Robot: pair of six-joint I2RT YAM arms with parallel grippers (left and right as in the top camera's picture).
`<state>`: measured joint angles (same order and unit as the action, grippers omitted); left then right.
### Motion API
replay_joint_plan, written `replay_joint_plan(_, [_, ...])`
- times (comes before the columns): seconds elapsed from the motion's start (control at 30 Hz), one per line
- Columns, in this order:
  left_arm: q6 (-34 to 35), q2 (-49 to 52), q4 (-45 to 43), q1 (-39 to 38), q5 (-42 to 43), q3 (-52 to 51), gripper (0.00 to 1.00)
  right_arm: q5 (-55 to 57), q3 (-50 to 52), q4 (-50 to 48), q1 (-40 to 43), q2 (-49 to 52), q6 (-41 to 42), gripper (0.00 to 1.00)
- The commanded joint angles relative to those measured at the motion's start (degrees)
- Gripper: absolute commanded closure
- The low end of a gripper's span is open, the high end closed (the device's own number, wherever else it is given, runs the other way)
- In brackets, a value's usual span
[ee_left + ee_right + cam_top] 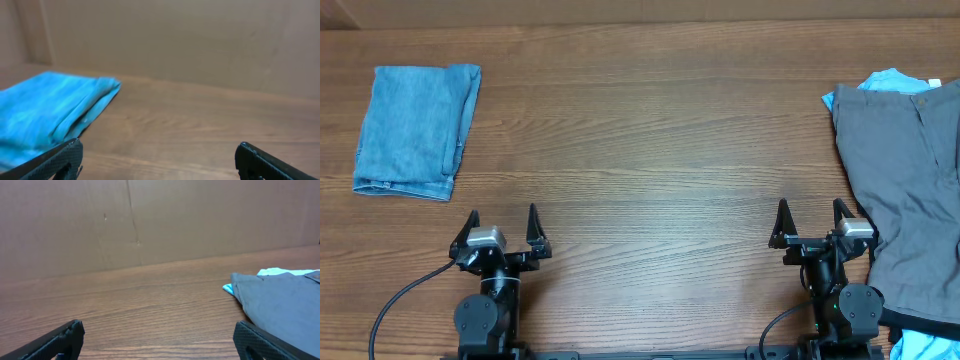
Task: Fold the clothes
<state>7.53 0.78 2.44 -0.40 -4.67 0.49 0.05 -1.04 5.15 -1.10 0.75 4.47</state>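
Light-blue denim jeans (415, 130) lie folded into a compact rectangle at the table's far left; the left wrist view shows them as a blue bundle (47, 112). Grey trousers (910, 190) are spread loosely at the right edge over a bright-blue garment (885, 80), whose edge peeks out at their far end (272, 273). My left gripper (501, 224) stands open near the front edge, just in front of the jeans, with nothing between its fingers. My right gripper (812, 218) is open too, beside the grey trousers (280, 305), holding nothing.
The brown wooden table (650, 150) stretches between the two piles. A plain brown wall (160, 220) stands behind the table's far edge. A black cable (395, 300) loops from the left arm's base.
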Motion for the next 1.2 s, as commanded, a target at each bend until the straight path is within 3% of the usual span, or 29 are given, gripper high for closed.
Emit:
replay_joint_plan(0.0, [-0.2,-0.6,1.0,-0.3,-4.5,-0.2,0.00,0.3,0.6,-0.3,0.3,-0.3,-0.2,0.00])
replay_joint_plan(0.5, [-0.2,-0.6,1.4,-0.4,0.4,-0.2,0.00,0.3,0.6,-0.3,0.3,-0.3,-0.2,0.00])
replay_joint_plan(1.17, [-0.2,-0.5,1.4,-0.3,0.2,-0.2,0.00,0.3,0.6,-0.3,0.3,-0.3,-0.2,0.00])
